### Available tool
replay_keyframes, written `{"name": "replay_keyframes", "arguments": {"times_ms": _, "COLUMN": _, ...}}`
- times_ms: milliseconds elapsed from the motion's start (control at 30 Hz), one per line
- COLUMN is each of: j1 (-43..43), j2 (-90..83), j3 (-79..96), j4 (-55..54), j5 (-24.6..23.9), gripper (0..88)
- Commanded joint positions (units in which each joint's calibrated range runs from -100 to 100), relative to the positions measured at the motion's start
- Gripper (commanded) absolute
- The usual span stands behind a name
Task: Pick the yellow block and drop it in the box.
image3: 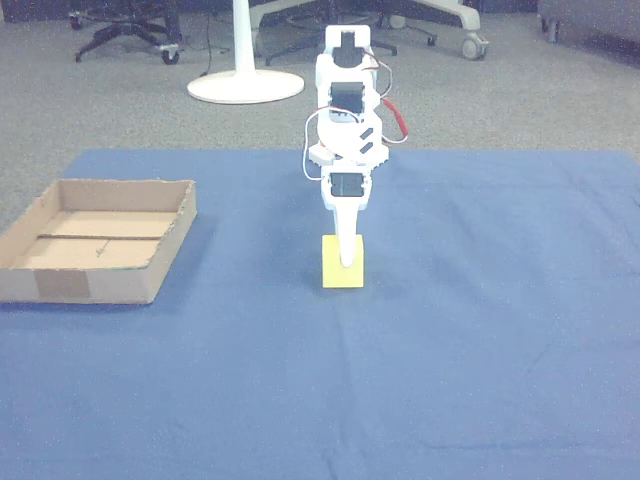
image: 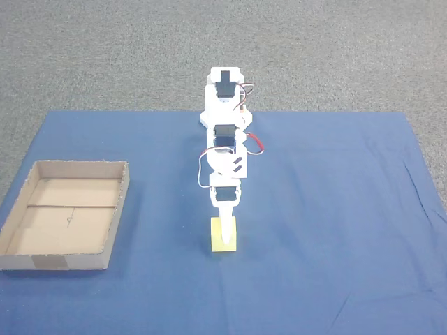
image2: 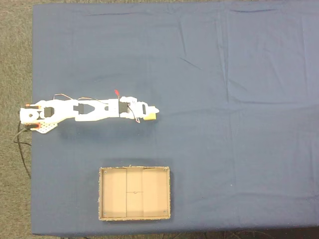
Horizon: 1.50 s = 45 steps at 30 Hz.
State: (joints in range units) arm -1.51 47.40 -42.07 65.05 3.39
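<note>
Gripper (image: pixel 225 227) fingers reach straight down onto the yellow block (image: pixel 224 241) and touch it, but whether they are clamped on it or apart cannot be told from these views. That block (image3: pixel 342 272) sits on the blue cloth (image: pixel 335 209) near the middle of the table, well away from every edge, at the tip of the white arm (image2: pixel 89 110). Well apart from it, the brown cardboard box (image: pixel 21 262) lies by the cloth's left edge in a fixed view, its floor bare.
</note>
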Motion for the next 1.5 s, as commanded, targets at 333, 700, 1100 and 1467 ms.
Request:
{"name": "replay_keyframes", "arguments": {"times_ms": 333, "j1": 0.5, "j2": -0.2, "j3": -2.5, "j4": 0.2, "j5": 0.5, "gripper": 17.4}}
{"name": "replay_keyframes", "arguments": {"times_ms": 700, "j1": 6.8, "j2": -33.6, "j3": 9.9, "j4": 1.6, "j5": 0.9, "gripper": 17.6}}
{"name": "replay_keyframes", "arguments": {"times_ms": 1100, "j1": 35.1, "j2": -63.1, "j3": 50.4, "j4": -26.3, "j5": 6.3, "gripper": 18.4}}
{"name": "replay_keyframes", "arguments": {"times_ms": 1467, "j1": 40.2, "j2": -35.5, "j3": 33.7, "j4": -22.1, "j5": 9.6, "gripper": 18.1}}
